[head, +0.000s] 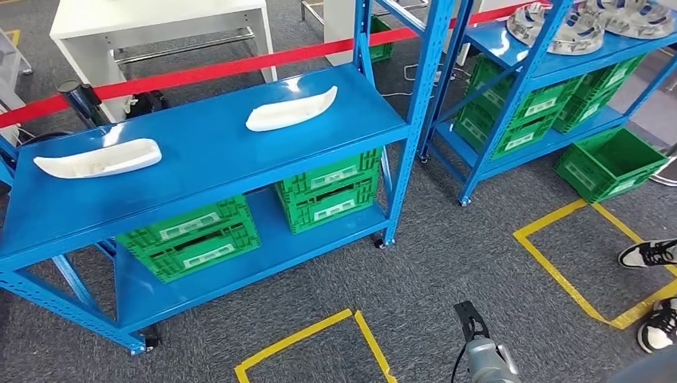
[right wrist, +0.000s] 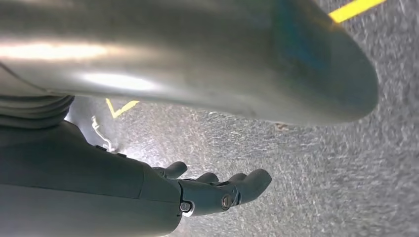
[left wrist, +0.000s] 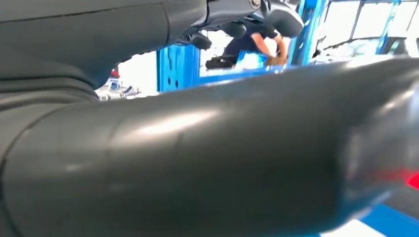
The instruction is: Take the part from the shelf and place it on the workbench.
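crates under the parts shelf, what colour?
Green crates, white labels; clearest in the head view.

A workshop or factory floor; blue steel shelving (head: pixel 239 152) holds green crates (head: pixel 192 237) beyond the right hand (right wrist: pixel 217 190); yellow tape (head: pixel 559 263) marks grey carpet; metal castings (head: pixel 559 28) sit atop a farther rack.

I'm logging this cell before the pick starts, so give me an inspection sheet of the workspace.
Surface: blue shelf, top deck holding two parts.
Job's things: white part toward the left end; second white part farther right.
Clutter: green crates on the lower deck.
Hands: right hand hangs over carpet, fingers apart, holding nothing; left hand too close to judge.
Cables: black one along the right arm, white one on the carpet.
Surroundings: red barrier tape, second blue rack, a person's sneakers.
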Available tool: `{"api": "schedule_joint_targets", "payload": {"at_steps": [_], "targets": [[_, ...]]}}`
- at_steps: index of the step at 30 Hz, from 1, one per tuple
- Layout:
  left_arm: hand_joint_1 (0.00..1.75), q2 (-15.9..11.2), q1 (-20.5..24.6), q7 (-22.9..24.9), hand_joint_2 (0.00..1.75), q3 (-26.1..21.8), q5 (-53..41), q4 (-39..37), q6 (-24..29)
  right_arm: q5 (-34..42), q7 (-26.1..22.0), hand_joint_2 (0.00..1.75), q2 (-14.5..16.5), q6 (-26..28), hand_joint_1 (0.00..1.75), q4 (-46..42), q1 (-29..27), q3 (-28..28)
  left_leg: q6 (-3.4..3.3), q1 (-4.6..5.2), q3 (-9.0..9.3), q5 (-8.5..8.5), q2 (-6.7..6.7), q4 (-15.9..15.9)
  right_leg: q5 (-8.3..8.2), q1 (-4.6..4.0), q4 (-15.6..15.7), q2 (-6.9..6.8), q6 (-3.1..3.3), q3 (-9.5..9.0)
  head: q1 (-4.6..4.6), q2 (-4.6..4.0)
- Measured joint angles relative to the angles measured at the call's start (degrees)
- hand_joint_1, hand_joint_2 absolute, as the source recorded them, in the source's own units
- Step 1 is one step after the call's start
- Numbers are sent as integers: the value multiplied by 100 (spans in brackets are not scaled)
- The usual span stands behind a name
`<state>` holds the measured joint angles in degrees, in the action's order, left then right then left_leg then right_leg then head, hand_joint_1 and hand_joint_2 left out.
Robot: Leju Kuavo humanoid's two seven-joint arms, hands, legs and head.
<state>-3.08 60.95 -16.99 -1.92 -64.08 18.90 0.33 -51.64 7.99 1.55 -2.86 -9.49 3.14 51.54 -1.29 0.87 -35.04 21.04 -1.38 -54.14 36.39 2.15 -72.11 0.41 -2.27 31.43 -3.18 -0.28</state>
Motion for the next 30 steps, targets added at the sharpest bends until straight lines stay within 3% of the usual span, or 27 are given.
{"api": "schedule_joint_targets", "payload": {"at_steps": [2, 3, 4, 6, 7, 8, 10, 11, 13, 15, 17, 18, 19, 21, 23, 27, 28, 30], "targets": [[0, 2, -60, 2, 0, 43, 30, 1, -10, -48, 36, 0, 2, -29, 0, 0, -3, -13, -24, 29, 232, 195, -37, -7, 447, -61, -53, -3, 17, 385, -15, 0], [0, 8, -79, 1, 0, 60, 54, 1, -20, -70, 54, 0, 3, -37, 0, 0, -6, -16, -29, 41, 362, 299, -52, -11, 481, -85, 117, -3, 36, 490, -16, 0], [0, 17, -91, -3, 0, 75, 83, 0, -31, -96, 74, 0, 3, -39, 0, 0, -9, -21, -29, 50, 489, 404, -62, -17, 295, -103, 394, -2, 60, 545, -16, 0], [0, 40, -110, -15, 0, 119, 150, -15, -49, -135, 87, 0, 2, -40, 0, 2, -28, -40, -8, 73, 686, 606, -88, -52, -566, -125, 1066, -7, 109, 587, -9, 0], [0, 48, -123, -27, 0, 150, 180, -21, -51, -145, 85, 0, 0, -43, 0, 3, -34, -51, 11, 87, 744, 717, -107, -73, -917, -133, 1292, -11, 139, 578, 5, 0], [0, 50, -137, -41, 0, 176, 209, -20, -51, -153, 79, 0, -4, -46, 0, 3, -38, -62, 33, 100, 808, 798, -125, -122, -1129, -133, 1425, -11, 167, 563, 23, 0], [0, 48, -149, -116, 0, 214, 299, 3, -56, -179, 78, 0, -13, -53, 0, 1, -23, -79, 76, 111, 878, 888, -131, -250, -1165, -122, 1443, -17, 243, 445, 33, 0], [0, 43, -154, -176, 0, 224, 363, 14, -65, -197, 83, 0, -21, -54, 0, 0, -15, -89, 108, 107, 854, 877, -100, -411, -1181, -111, 1440, -24, 285, 383, 37, 0], [0, 38, -185, -339, 0, 242, 519, 18, -153, -227, 111, 0, -35, -55, 0, 0, 1, -112, 193, 77, 517, 945, -5, -979, -1168, -100, 1425, -39, 365, 270, 47, 0], [0, 39, -275, -521, 0, 250, 688, 7, -352, -238, 172, 0, -41, -55, 0, 0, -2, -122, 275, 18, 11, 1248, 66, -1636, -1102, -92, 1427, -40, 391, 202, 61, 0], [0, 41, -390, -771, 0, 255, 901, -1, -699, -236, 263, 0, -41, -54, 0, 0, -15, -123, 315, -35, -325, 1490, 86, -1850, -1016, -82, 1426, -32, 380, 131, 64, 0], [0, 43, -432, -939, 0, 262, 1027, 1, -924, -236, 299, 0, -40, -54, 0, 0, -18, -123, 318, -51, -368, 1403, 93, -1697, -968, -79, 1425, -27, 372, 83, 63, 0], [0, 45, -459, -1117, 0, 273, 1149, 11, -1153, -236, 331, 0, -38, -55, 0, 0, -17, -123, 311, -59, -334, 1170, 98, -1393, -919, -77, 1425, -24, 361, 27, 64, 0], [0, 56, -478, -1381, 0, 319, 1341, 45, -1494, -237, 350, 0, -25, -60, 0, 1, -10, -123, 267, -49, -170, 511, 111, -623, -826, -78, 1431, -20, 326, -71, 65, 0], [0, 82, -484, -1456, 0, 381, 1492, 92, -1679, -232, 310, 0, -6, -68, 0, 2, -1, -123, 209, -11, -83, 190, 115, -247, -760, -77, 1445, -16, 265, -112, 75, 0], [0, 185, -446, -1358, 0, 603, 1728, 267, -1788, -233, 106, 0, 36, -70, 0, 2, 33, -122, 94, -13, 7, 175, 93, -197, -615, -82, 1371, -19, 133, -115, 83, 0], [0, 228, -407, -1305, 0, 686, 1762, 302, -1791, -244, 62, 0, 39, -70, 0, 2, 50, -121, 61, -28, 41, 186, 92, -173, -505, -88, 1158, -20, 116, -13, 80, 0], [0, 309, -345, -1216, 0, 864, 1816, 340, -1797, -268, -3, 0, 48, -72, 0, 3, 76, -121, -2, -27, 78, 233, 86, -171, -201, -97, 373, -19, 105, 438, 76, 0]]}}
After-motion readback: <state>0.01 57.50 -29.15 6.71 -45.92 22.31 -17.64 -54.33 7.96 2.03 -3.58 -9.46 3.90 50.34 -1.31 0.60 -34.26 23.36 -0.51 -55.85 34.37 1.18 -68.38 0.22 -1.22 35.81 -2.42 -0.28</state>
